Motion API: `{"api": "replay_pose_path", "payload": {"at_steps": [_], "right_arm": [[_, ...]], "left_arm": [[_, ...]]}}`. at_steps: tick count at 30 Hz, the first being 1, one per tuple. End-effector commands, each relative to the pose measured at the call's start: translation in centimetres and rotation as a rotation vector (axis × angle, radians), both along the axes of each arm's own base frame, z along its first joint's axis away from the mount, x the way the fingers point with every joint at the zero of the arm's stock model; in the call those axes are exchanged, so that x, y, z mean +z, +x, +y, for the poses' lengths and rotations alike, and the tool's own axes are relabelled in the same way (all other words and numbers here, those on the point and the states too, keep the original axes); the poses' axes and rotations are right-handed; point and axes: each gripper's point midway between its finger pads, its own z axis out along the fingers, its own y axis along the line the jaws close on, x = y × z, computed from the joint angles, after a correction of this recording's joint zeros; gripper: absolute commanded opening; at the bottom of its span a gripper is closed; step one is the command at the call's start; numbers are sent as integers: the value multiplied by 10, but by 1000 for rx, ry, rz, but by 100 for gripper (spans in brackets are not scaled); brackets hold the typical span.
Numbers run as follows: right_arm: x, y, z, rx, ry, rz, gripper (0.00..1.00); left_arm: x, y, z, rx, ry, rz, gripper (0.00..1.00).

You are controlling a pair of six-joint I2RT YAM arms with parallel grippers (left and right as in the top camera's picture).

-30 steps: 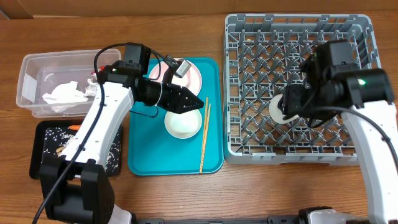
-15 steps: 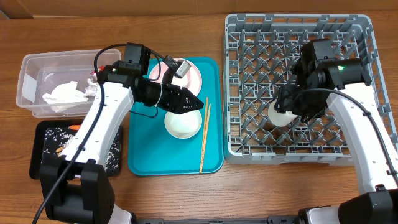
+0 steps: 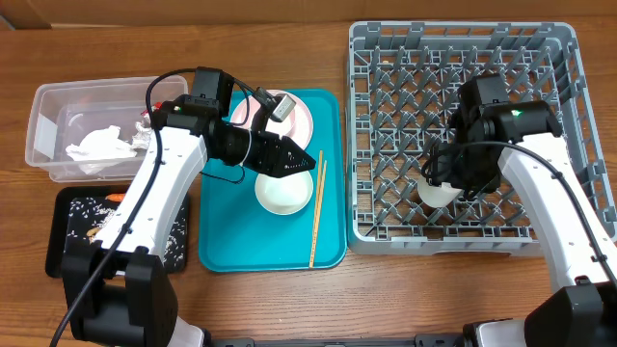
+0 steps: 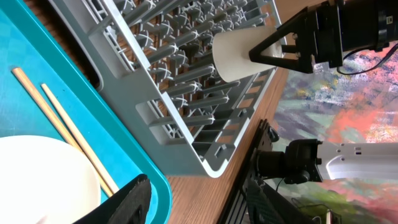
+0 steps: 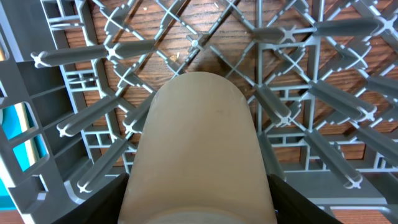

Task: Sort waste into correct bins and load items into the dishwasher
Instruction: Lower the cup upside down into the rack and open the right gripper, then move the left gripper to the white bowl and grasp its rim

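The right jaws have carried the white cup [image 3: 436,193] lower, nearer the dish rack [image 3: 443,237]'s front wall.

Tub [image 3: 43,106] rear left, black tray [image 3: 66,253] before it. Teal tray [image 3: 251,241] centre: plate [image 3: 299,114] behind bowl [image 3: 282,193], chopsticks [image 3: 316,217] right. Rack [image 3: 453,43] right, cup [image 3: 439,191] over it.

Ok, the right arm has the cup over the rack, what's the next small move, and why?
Probably ease the right gripper straight down a little before opening. It is shut on the white cup, which in the left wrist view appears to hang above the pegs of the dish rack rather than resting between them.
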Motion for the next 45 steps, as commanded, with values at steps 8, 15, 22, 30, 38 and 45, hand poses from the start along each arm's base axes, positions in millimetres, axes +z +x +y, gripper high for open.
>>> {"api": "replay_pose_path", "payload": {"at_steps": [8, 15, 22, 30, 38, 45], "right_arm": [[-4, 1, -1, 8, -15, -8, 42], [-5, -3, -1, 8, -16, 7, 71], [-5, -4, -2, 8, -18, 14, 89], [0, 0, 3, 10, 5, -5, 92], [24, 8, 37, 52, 203, -40, 100], [24, 8, 37, 63, 203, -42, 100]], "left_arm": [[-4, 0, 1, 9, 8, 21, 53], [-4, 0, 1, 9, 8, 21, 55], [-4, 0, 1, 9, 8, 21, 56], [-5, 0, 2, 16, 12, 30, 55], [-50, 4, 44, 208, 357, 159, 52], [-82, 3, 115, 496, 783, 252, 54]]}}
